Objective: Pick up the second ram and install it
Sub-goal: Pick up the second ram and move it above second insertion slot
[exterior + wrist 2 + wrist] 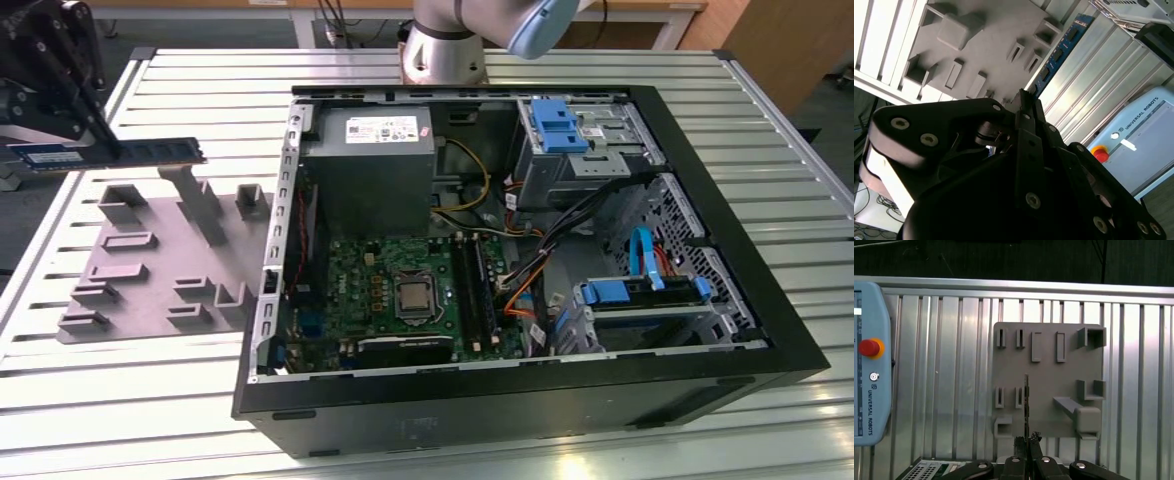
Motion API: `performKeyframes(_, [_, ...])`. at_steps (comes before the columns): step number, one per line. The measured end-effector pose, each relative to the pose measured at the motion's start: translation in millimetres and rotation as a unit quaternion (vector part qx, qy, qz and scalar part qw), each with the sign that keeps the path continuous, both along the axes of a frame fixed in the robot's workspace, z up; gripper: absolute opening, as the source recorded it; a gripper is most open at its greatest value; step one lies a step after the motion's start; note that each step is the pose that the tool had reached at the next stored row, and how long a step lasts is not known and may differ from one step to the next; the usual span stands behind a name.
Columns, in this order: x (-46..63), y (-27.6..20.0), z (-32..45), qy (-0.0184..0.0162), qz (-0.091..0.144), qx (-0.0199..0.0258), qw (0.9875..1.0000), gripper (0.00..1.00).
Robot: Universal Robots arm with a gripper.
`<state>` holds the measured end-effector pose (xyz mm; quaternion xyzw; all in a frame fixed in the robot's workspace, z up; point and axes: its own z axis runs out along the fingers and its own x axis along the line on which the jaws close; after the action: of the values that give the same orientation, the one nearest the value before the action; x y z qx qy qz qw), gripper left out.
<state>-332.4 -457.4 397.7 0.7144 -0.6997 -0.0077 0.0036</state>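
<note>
The second ram, a thin blue-green stick with dark chips, hangs level in the air above the grey holder plate at the exterior view's left. My black gripper is shut on it. In the first wrist view the ram appears edge-on, reaching out from the gripper over the holder plate. The second wrist view shows its blue edge running past the gripper. The black memory slots lie on the green motherboard inside the open computer case.
The case has tall black walls, a grey power supply, blue drive brackets and loose cables. Upright grey blocks stand on the holder plate. A teach pendant with a red button lies on the slatted metal table. The arm's base stands behind the case.
</note>
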Motion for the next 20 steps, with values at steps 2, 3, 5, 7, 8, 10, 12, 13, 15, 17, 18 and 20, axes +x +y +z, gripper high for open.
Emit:
performKeyframes(2, [0.8,0.0,0.0,0.0000,0.000,0.0000,1.0000,0.14])
performKeyframes(3, [1.2,0.0,0.0,0.0000,0.000,0.0000,1.0000,0.14])
performKeyframes(5, [1.9,0.0,0.0,0.0000,0.000,0.0000,1.0000,0.14])
performKeyframes(7, [2.7,0.0,0.0,0.0000,0.000,0.0000,1.0000,0.14])
performKeyframes(8, [3.0,0.0,0.0,0.0000,0.000,0.0000,1.0000,0.14])
performKeyframes(10, [3.8,0.0,0.0,0.0000,0.000,0.0000,1.0000,0.14])
performKeyframes(12, [5.5,0.0,0.0,0.0000,0.000,0.0000,1.0000,0.14])
performKeyframes(13, [6.6,0.0,0.0,0.0000,0.000,0.0000,1.0000,0.14])
performKeyframes(15, [7.6,0.0,0.1,0.0000,0.000,0.0000,1.0000,0.14])
performKeyframes(17, [9.1,0.0,0.0,0.0000,0.000,0.0000,1.0000,0.14])
performKeyframes(18, [9.6,0.0,0.0,0.0000,0.000,0.0000,1.0000,0.14])
performKeyframes(20, [10.5,0.0,0.0,0.0000,0.000,0.0000,1.0000,0.14])
